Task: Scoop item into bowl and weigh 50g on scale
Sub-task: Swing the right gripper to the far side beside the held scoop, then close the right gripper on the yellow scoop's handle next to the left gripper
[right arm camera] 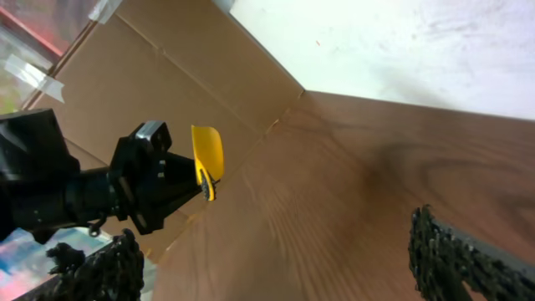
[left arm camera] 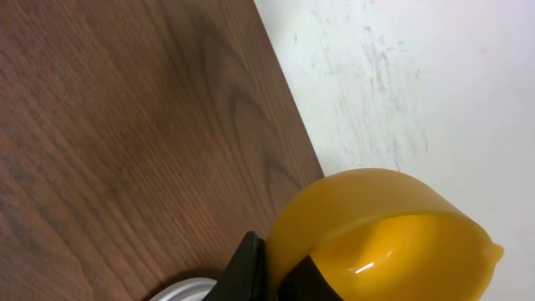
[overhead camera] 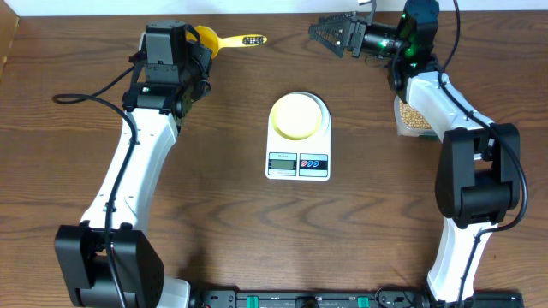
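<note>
The pale-yellow bowl (overhead camera: 298, 115) sits empty on the white scale (overhead camera: 298, 162) at the table's middle. The tan beans (overhead camera: 415, 115) lie in a clear tub at the right, partly hidden under my right arm. My left gripper (overhead camera: 195, 50) is at the back left, shut on the cup end of a bright yellow scoop (overhead camera: 224, 39) whose handle points right. The scoop shows at the lower right of the left wrist view (left arm camera: 393, 242) beside a black finger (left arm camera: 280, 276), and it also shows in the right wrist view (right arm camera: 207, 159). My right gripper (overhead camera: 336, 34) (right arm camera: 276, 259) is wide open and empty, in the air at the back, pointing left.
A white wall (left arm camera: 418, 84) runs along the table's back edge. A cardboard panel (right arm camera: 167, 75) stands at the table's left side. Cables trail from both arms. The arm bases stand at the front corners.
</note>
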You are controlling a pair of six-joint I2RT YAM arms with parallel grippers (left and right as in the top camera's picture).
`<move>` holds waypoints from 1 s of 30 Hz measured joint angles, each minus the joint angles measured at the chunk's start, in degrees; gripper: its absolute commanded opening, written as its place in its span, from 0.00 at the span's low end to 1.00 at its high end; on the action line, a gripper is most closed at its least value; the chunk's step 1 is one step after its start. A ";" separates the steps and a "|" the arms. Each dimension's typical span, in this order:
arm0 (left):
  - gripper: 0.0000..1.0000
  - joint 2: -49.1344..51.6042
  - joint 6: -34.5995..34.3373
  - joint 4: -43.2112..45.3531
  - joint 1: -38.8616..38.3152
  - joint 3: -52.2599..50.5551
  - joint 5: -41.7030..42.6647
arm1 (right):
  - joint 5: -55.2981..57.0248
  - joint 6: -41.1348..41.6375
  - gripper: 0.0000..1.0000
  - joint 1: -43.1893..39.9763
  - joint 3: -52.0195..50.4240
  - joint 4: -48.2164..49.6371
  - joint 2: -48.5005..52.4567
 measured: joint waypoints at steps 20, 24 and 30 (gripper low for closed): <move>0.08 0.02 0.00 0.70 -6.75 0.00 -0.15 | -3.43 3.93 0.83 9.42 0.00 3.17 0.00; 0.08 0.00 0.00 1.40 -8.09 0.00 -0.13 | -4.20 4.07 0.67 9.35 0.00 3.30 0.00; 0.08 0.00 0.00 1.42 -8.48 0.00 -0.15 | -5.16 4.26 0.56 9.40 0.00 3.32 0.00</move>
